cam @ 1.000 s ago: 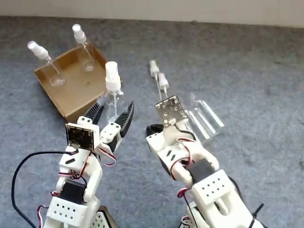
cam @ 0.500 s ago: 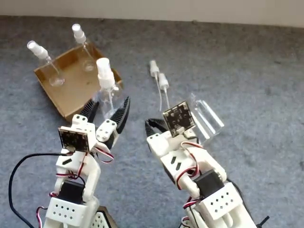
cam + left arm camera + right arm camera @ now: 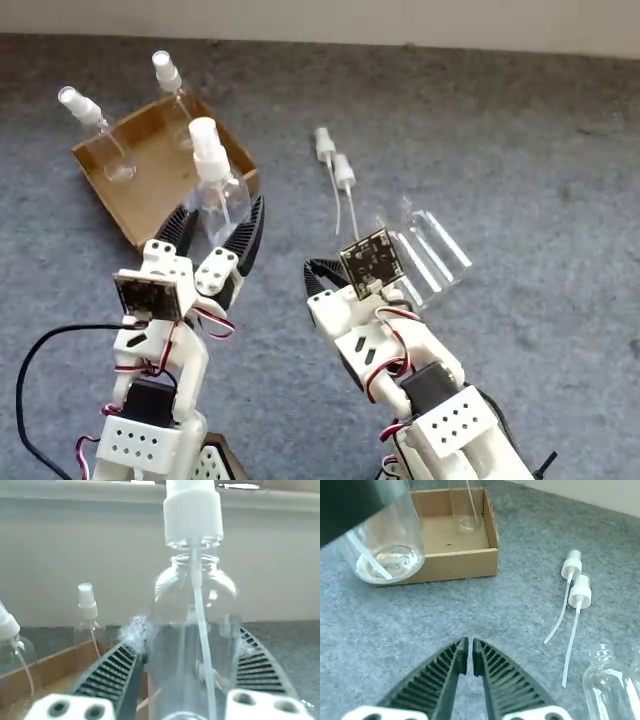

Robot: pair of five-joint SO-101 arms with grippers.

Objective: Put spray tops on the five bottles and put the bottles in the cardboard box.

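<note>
Third bottle capped and in the left gripper, at the box edge.

The left gripper is pinching a clear capped bottle by its body, holding it upright and lifted just at the near wall of the cardboard box. I cannot tell whether it is over the interior. Two capped bottles are standing inside the box already. The right gripper is hanging over the grey carpet, fingers nearly pressed together and gripping nothing. Beside that arm two bare bottles are lying on their sides, with two loose spray tops lying just beyond. Judgement: two of five are done and the third is awaiting release into the box. Two cappings and three placements are remaining.
</note>
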